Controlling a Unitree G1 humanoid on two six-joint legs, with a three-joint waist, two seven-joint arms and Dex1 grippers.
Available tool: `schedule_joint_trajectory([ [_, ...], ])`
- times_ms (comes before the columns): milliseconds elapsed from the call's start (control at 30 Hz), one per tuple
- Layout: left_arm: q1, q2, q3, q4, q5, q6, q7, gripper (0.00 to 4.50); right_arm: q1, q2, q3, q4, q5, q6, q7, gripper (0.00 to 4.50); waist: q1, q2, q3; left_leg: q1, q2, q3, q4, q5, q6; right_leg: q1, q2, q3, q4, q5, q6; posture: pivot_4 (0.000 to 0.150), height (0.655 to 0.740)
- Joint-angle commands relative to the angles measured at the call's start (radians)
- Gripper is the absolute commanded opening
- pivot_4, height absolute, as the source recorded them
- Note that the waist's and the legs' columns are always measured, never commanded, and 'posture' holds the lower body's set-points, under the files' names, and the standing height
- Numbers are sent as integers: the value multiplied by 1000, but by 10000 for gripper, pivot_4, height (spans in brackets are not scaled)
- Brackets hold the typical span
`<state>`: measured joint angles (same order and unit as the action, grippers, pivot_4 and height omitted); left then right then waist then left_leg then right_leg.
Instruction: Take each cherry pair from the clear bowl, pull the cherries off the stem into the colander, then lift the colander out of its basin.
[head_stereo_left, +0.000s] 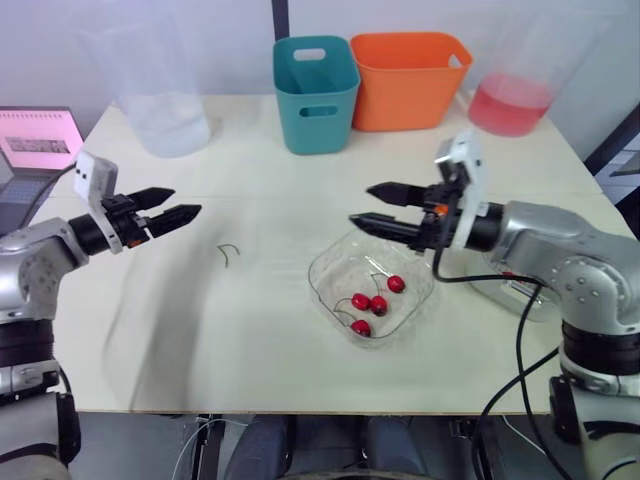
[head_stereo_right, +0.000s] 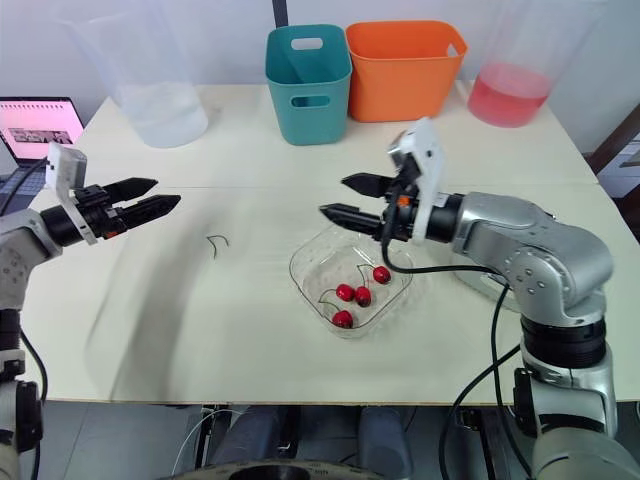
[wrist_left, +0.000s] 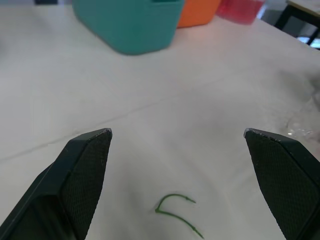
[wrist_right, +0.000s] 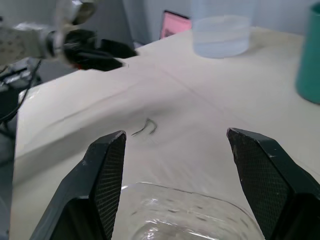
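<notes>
Nearest, a clear bowl (head_stereo_left: 322, 300) on the tabletop (head_stereo_left: 250, 330) holds four cherries (head_stereo_left: 370, 303) on their stems. The right hand (head_stereo_left: 360, 205) hovers over the bowl's far rim, fingers wide and empty. To the left, the left hand (head_stereo_left: 186, 201) hangs wide and empty near one bare green stem (head_stereo_left: 229, 252). Beyond stand a teal bin (head_stereo_left: 316, 95) and an orange bin (head_stereo_left: 408, 80). Judging by that stem, one pair is done; the rest, and lifting the colander, remain.
</notes>
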<state>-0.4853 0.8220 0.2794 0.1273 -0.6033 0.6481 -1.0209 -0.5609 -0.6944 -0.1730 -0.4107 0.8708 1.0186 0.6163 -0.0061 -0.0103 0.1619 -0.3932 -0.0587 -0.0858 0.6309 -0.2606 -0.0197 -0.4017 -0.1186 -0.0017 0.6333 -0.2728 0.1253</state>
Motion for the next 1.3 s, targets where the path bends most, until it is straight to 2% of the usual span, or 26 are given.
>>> schedule_joint_trajectory([
  [33,16,16,-14,-228,-81,59,-21,44571,42,-110,-171,24,4,-1,12,34953,0,0,0,0,0,0,0,0,0,0,0,0,0,0,0,1500,7400],
  [100,22,-4,-28,-318,-108,98,15,44571,103,-193,-211,40,-33,-16,43,34953,-1,0,0,0,0,0,0,0,0,1,0,0,-1,0,0,1500,7400],
  [233,33,-14,-64,-373,-115,115,22,44571,180,-278,-230,48,-57,-42,99,34953,-15,0,0,3,2,2,0,-1,1,2,2,1,-1,0,0,1500,7400],
  [467,17,-16,-91,-363,-126,107,7,44571,129,-357,-196,43,-55,-8,123,34953,-9,2,0,3,3,3,0,-1,2,2,4,2,0,0,-1,1500,7400],
  [600,39,29,-139,-459,-106,99,-27,44571,-9,-435,-31,-37,-10,128,154,34953,-7,2,0,2,3,2,0,-1,2,2,4,1,-1,0,-1,1500,7400],
  [733,32,52,-122,-580,-255,217,-39,44571,-117,-454,216,-164,-125,123,151,34953,-8,2,0,2,3,1,0,-1,2,2,3,1,-2,0,-1,1500,7400],
  [900,64,75,-141,-699,-276,219,-18,44571,-176,-437,381,-237,-186,162,154,34953,-6,2,0,1,2,2,0,-1,2,1,3,1,-2,0,-1,1500,7400],
  [1000,83,83,-177,-720,-221,181,-18,45000,-188,-410,489,-246,-264,160,133,26026,-6,2,0,1,2,2,0,-1,2,2,3,1,-2,0,-1,1500,7400],
  [1067,98,76,-190,-724,-207,165,-12,45000,-198,-382,548,-242,-306,172,118,16819,-6,2,0,1,2,2,0,-1,2,2,3,1,-2,0,-1,1500,7400],
  [1300,94,64,-200,-726,-219,153,9,45000,-277,-349,710,-219,-470,182,103,16819,-7,2,0,1,2,2,0,-1,2,1,3,1,-2,0,-1,1500,7400],
])
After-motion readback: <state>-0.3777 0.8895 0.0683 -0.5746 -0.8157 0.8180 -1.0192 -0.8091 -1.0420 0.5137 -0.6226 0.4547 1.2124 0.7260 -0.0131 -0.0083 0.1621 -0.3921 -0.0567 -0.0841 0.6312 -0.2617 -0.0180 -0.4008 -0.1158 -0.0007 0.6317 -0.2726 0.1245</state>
